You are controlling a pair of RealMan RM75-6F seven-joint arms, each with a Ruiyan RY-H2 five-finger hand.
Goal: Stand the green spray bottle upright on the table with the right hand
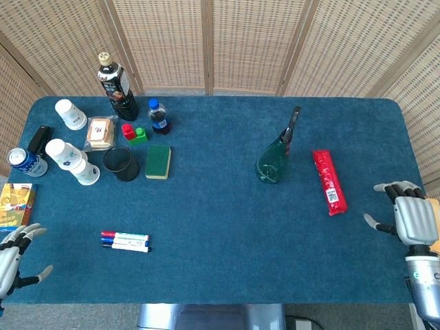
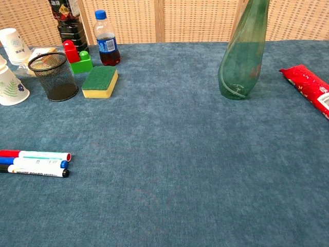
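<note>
The green spray bottle (image 1: pixel 273 157) stands upright on the desk (image 1: pixel 227 227), right of centre and nearer the far edge, its dark nozzle pointing up. By the look of it the task is already met. The right hand (image 1: pixel 410 218) is at the desk's right edge, well apart from the bottle, fingers spread and holding nothing. The left hand (image 1: pixel 12 256) sits at the near left corner, likewise spread and empty.

The bottle looks like thin clear plastic, seemingly with little or no liquid in it, so I judge it light, slightly springy under a squeeze, smooth and easy to tip, being tall on a narrow foot. If it needed handling again, the wide lower body would be the place to wrap the fingers, not the slim neck.

A red packet (image 1: pixel 329 181) lies flat between the bottle and the right hand, just beside the bottle's right flank; any reach from the right edge would pass over it. The middle and near part of the desk is open cloth. Markers (image 1: pixel 125 240) lie toward the near left, and the cups (image 1: pixel 71 157), sponge (image 1: pixel 158 161) and drink bottles (image 1: pixel 118 86) crowd the far left corner, well clear.
</note>
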